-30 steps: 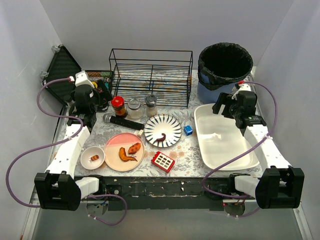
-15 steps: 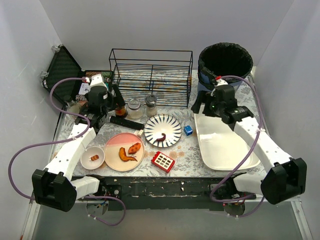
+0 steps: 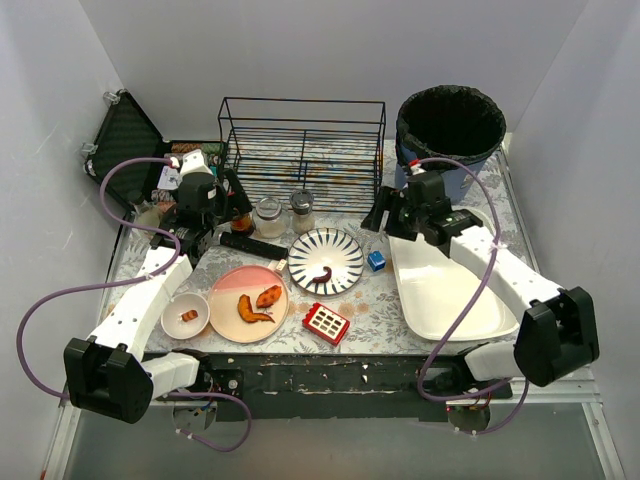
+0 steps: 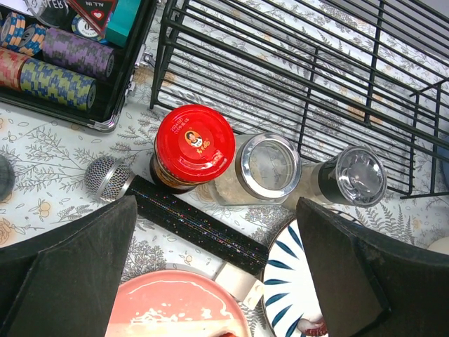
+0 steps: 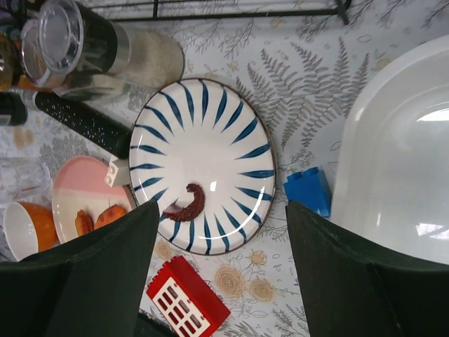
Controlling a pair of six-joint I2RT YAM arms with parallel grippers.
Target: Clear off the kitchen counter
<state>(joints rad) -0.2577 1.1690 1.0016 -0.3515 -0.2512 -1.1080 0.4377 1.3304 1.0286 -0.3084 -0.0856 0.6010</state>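
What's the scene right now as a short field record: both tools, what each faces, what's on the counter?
left tool: open, facing red-lidded jar and microphone
right tool: open, facing striped plate with brown scrap; blue block beside the plate
kitchen counter: also holds pink plate, small bowl, red grid piece, two shakers
white tub: nothing seen inside

Rack [image 3: 302, 150] walls off the back. Jar [image 4: 194, 144] and two shakers [image 4: 266, 167] stand packed side by side just in front of it, with the mic [image 4: 189, 217] lying before them. Open lane on the counter [image 3: 375, 300] is between the striped plate [image 5: 202, 165] and the tub [image 5: 400, 161], but the blue block [image 5: 309, 191] sits in it.
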